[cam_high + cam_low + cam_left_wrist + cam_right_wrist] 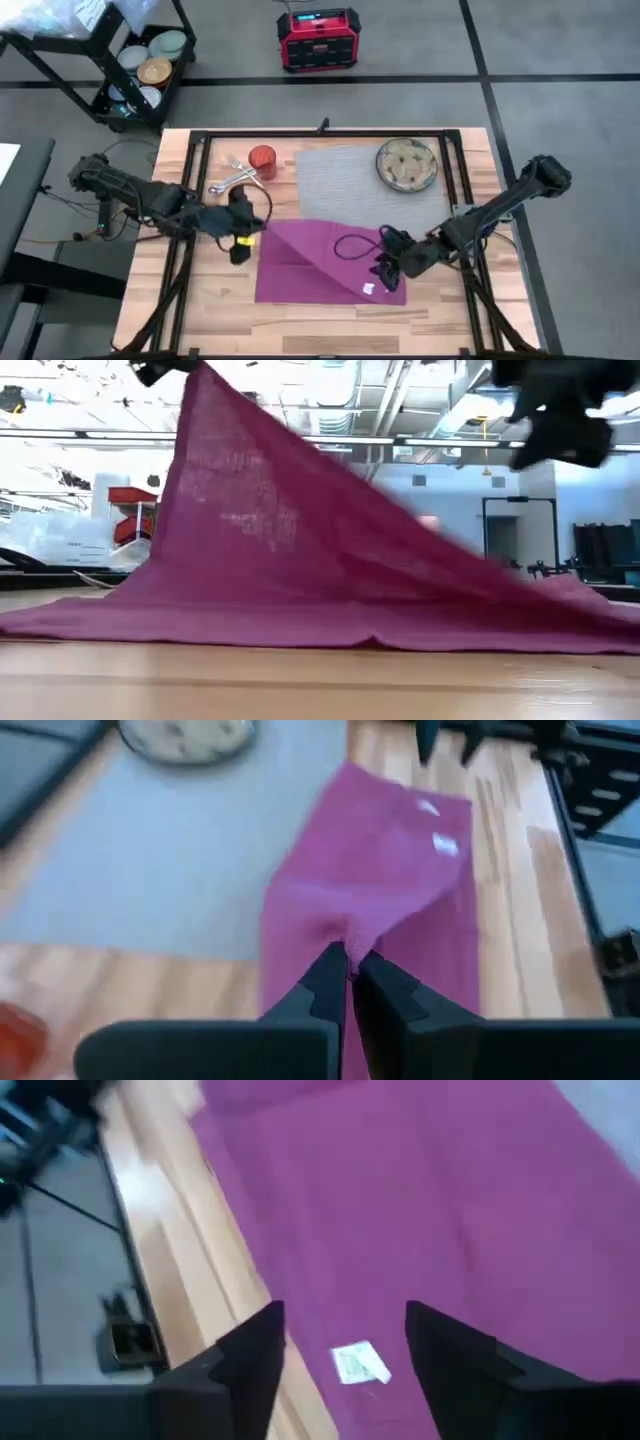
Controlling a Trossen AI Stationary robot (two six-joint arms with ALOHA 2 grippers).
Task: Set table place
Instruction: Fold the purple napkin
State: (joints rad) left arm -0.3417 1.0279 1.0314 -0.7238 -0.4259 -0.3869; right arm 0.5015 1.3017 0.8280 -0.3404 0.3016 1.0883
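The magenta napkin [320,262] lies on the wooden table [200,310], near of the grey mat [340,178]. Its left far corner is raised into a peak [195,375]. My left gripper [349,970] is shut on that corner. My right gripper [345,1340] hangs open over the napkin's right near part, above a white label [358,1363], and touches nothing. The beige plate [407,165] sits on the mat's far right. The orange cup [262,160] and the steel cutlery [230,180] stand on the table left of the mat. My left gripper pinches the napkin's left far corner [345,938] between its two fingers, coming from the table's left. One layer or several, I cannot tell. That corner is lifted high, and the cloth slopes down from it, drawn fairly taut, to the rest [330,625] lying on the table.
A black frame [455,170] runs around the tabletop. Bare wood [330,325] shows near of the napkin. Off the table, a cart with dishes [150,65] stands at the far left and a red box [318,38] on the floor behind.
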